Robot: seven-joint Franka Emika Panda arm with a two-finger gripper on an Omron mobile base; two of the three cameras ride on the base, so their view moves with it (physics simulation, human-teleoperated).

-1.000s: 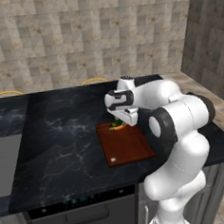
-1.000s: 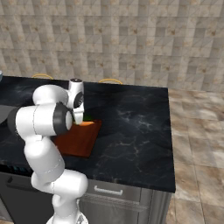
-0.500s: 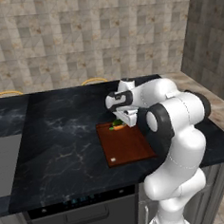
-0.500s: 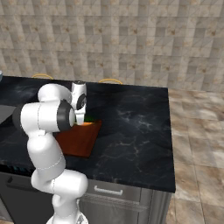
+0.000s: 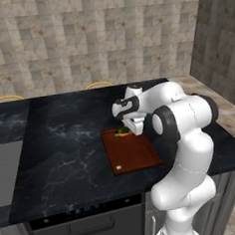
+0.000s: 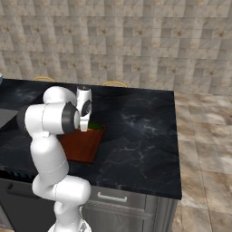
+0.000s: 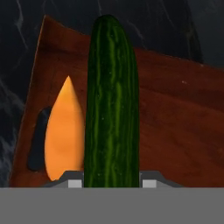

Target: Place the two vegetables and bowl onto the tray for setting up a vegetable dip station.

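The white arm's pincer (image 5: 136, 128) is hanging low over the far end of the flat rectangular reddish-brown wooden tray (image 5: 137, 155), which is lying on the dark marbled worktop (image 5: 66, 143) near its front edge. In the hand view, the slim dark green cucumber (image 7: 112, 105) is running lengthwise up the middle of the picture from between the two finger tips, which are sitting tight against its sides, so the pincer is gripping the cucumber. The tray's wood (image 7: 175, 113) is spreading beneath it. Just beside the cucumber, the small orange carrot (image 7: 65, 131) is lying on the tray, partly covering the dark handle slot (image 7: 37, 140), with its pointed tip aimed the same way as the cucumber. Whether the cucumber is touching the board or hanging just above it cannot be told. From the left base view, a patch of orange and green (image 5: 123, 131) is showing at the tray's far end under the pincer. From the right base view, the pincer (image 6: 84, 127) is standing at the tray's (image 6: 84, 145) far edge.
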